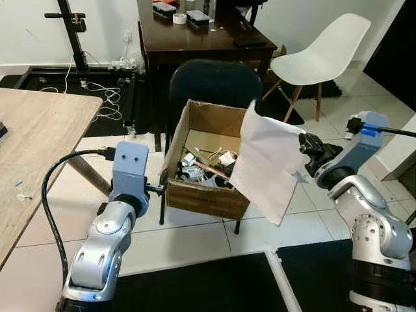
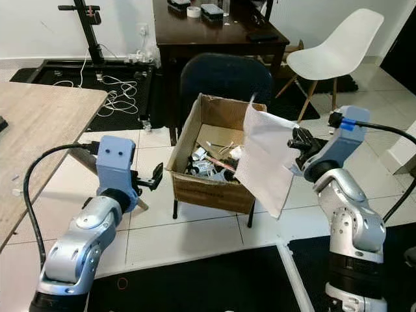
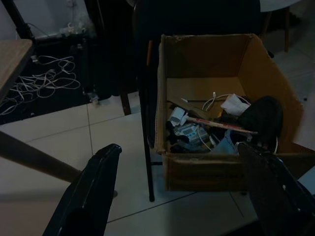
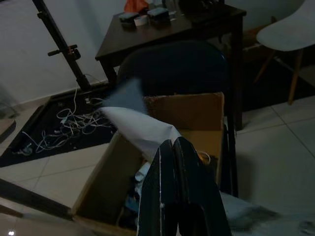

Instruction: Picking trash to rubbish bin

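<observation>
Left eye view: one sheet of white paper [image 1: 268, 162] hangs from the right claw [image 1: 307, 144], whose fingers are pinched together on its upper edge, just beside the right rim of one open cardboard box [image 1: 205, 196] serving as the rubbish bin; the box rests on a dark chair [image 1: 214, 83] and holds mixed scraps. The left claw [image 1: 158, 189] sits at the box's left wall. Right eye view: the same sheet [image 2: 265, 158] droops past the box front, creased and limp, so it is judged light, soft and prone to flutter or tear; an edge grip near a corner seems adequate. One white chair [image 2: 338, 47] and one dark tabletop [image 2: 214, 32] stand behind. Left wrist view: the left claw's fingers [image 3: 88, 196] stand wide apart, holding nothing, facing the box [image 3: 216, 169]. Right wrist view: two fingers [image 4: 179, 196] closed on the paper [image 4: 140, 130] above the box interior
</observation>
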